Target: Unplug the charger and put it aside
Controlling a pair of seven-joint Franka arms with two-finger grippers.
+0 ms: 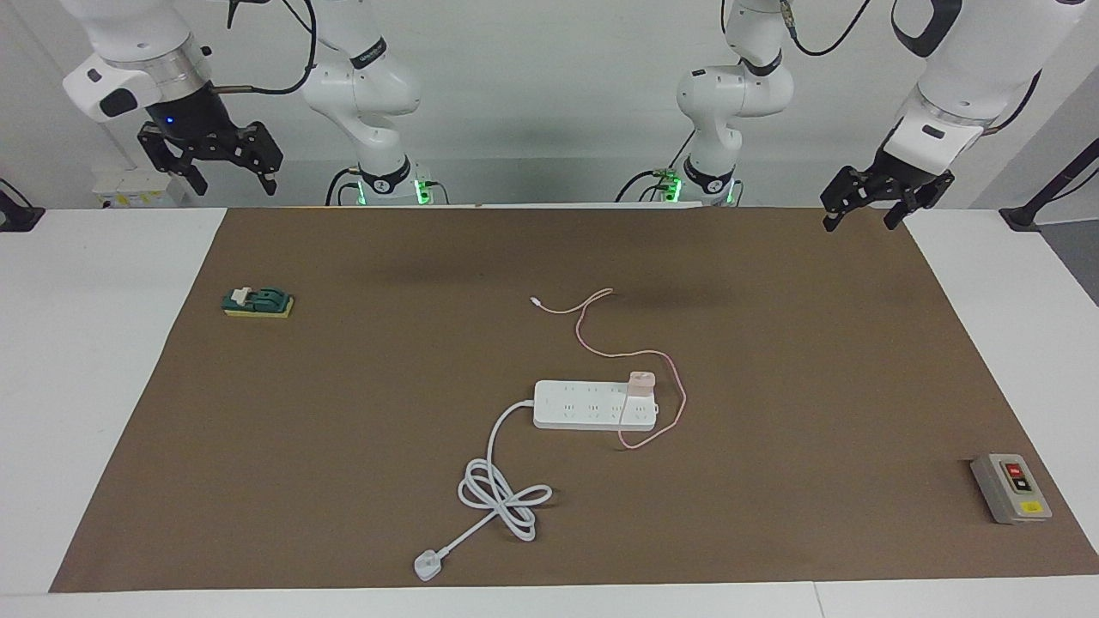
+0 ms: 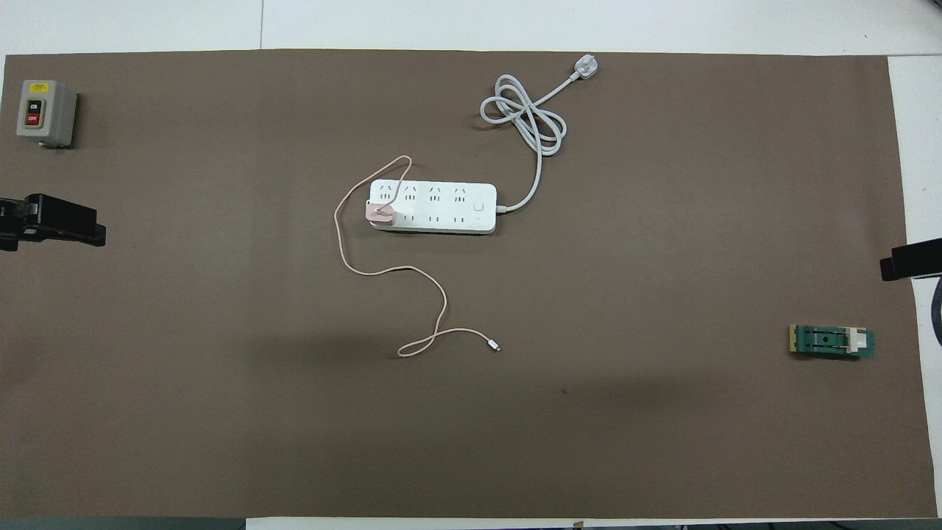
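— Where is the charger [image 1: 641,383] sitting?

— It's plugged into the power strip [image 1: 592,405] mid-table, at its end toward my left arm. My left gripper [image 1: 863,209] and right gripper [image 1: 225,167] are hanging spread wide at the table's left and right ends.

— Best approach?

— I'm planning a straight-up pull, bracing the strip.

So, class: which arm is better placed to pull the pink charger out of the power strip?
Left. The charger sits at the power strip's end toward the left arm. Both the left pincer and the right pincer hang raised at the table's ends.
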